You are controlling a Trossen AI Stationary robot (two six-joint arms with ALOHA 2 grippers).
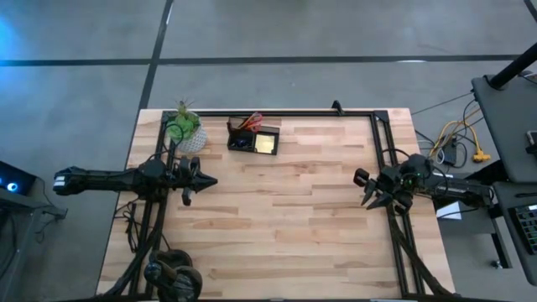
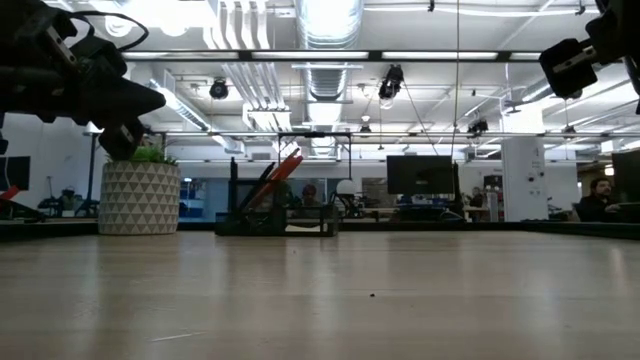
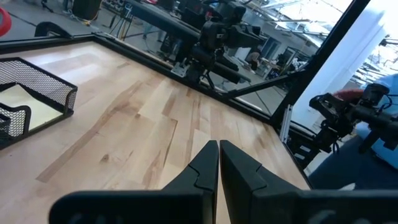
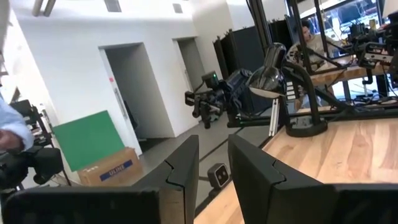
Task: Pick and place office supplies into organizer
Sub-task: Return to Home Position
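Note:
The black mesh organizer (image 1: 253,138) stands near the table's far edge, and also shows in the low view (image 2: 278,222) and in the left wrist view (image 3: 43,93). Red-handled scissors (image 1: 252,122) stick up out of it (image 2: 283,168). A yellow sticky-note pad (image 1: 267,143) lies flat in its right compartment. No supplies lie loose on the table. My left gripper (image 1: 210,180) hovers shut over the table's left side (image 3: 219,146). My right gripper (image 1: 364,188) hovers over the right side, its fingers slightly apart (image 4: 212,142). Both are high above the table in the low view.
A potted green plant in a white patterned pot (image 1: 186,130) stands just left of the organizer (image 2: 139,198). A black frame rail (image 1: 336,111) runs along the table's far edge. Bare wood (image 1: 285,218) spans the middle and near part of the table.

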